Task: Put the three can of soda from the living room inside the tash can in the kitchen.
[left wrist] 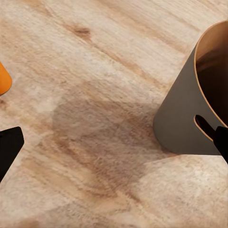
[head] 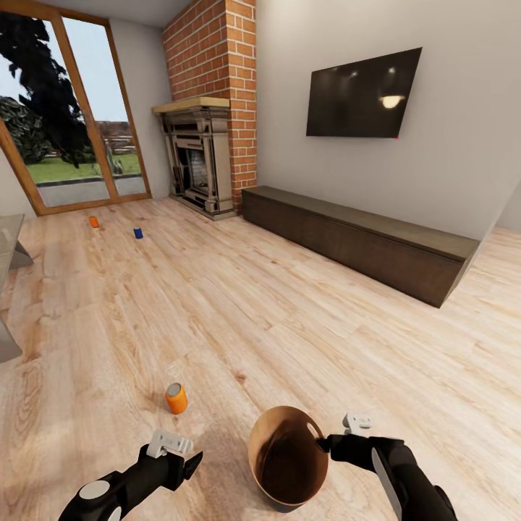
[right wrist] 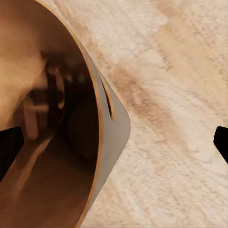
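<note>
On the living-room plank floor (head: 239, 304), the bin (head: 286, 456) sits low in the head view, not held, the right gripper (head: 323, 443) open over its rim. The right wrist view shows one dark fingertip inside the bin and the other outside the wall, so the claw straddles the rim by a handle hole; it is not clamped on it, the fingers being spread wide. The left gripper (head: 189, 463) hangs just over the floor with nothing between its fingers, spread wide as far as the left wrist view shows.

1 orange can (head: 176, 398) stands upright near the left gripper, a little ahead of it and beside the bin. 2 more stand well apart, far off near the glass doors: another orange one (head: 94, 221) and a blue one (head: 138, 232).

The step in hand looks like collecting: the bin stands by the near can, none yet inside as far as its dark interior shows. Next, I judge, the right gripper must move further in over the bin, while the left arm stays still.

The bin is round, brown inside, grey outside, tapering down.
</note>
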Motion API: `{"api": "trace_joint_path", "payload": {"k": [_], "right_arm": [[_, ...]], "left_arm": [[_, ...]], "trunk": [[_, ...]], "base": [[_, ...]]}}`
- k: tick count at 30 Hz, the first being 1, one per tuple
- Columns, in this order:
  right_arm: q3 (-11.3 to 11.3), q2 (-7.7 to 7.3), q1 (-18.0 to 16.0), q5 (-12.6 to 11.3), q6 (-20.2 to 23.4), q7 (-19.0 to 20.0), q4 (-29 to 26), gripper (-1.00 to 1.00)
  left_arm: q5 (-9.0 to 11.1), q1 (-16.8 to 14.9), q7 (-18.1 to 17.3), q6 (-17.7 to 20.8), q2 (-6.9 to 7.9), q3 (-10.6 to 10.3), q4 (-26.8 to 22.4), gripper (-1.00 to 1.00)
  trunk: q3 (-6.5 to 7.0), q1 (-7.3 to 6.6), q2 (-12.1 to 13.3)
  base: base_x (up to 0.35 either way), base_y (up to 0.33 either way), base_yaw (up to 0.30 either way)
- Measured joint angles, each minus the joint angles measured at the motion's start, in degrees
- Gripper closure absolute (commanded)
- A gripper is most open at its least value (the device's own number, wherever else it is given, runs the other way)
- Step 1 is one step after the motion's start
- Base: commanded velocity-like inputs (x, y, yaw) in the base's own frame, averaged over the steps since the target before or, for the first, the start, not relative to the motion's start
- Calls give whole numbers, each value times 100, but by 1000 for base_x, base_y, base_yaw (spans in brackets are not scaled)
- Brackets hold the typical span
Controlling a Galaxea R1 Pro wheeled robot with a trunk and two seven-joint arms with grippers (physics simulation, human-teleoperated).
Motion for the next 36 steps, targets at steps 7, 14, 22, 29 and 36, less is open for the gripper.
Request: {"api": "trace_joint_path", "payload": {"k": [7,14,22,29,36], "right_arm": [[0,67,-261,1,-330,-101,697,-100],[0,157,-450,-1,-512,-285,1246,-100],[1,274,-1032,129,-1316,-621,2750,-100],[0,283,-1087,201,-1403,-653,2896,-100],[0,255,-1088,203,-1409,-653,2903,-100]], "left_arm": [[0,0,0,0,-2,0,1,-100],[0,0,0,0,2,0,0,-100],[0,0,0,0,6,8,0,-100],[0,0,0,0,7,5,4,-100],[0,0,0,0,7,7,8,-100]], "trunk": [[0,0,0],[0,0,0],[0,0,0],[0,0,0],[0,0,0]], "base": [[0,0,0],[0,0,0],[0,0,0],[0,0,0],[0,0,0]]}}
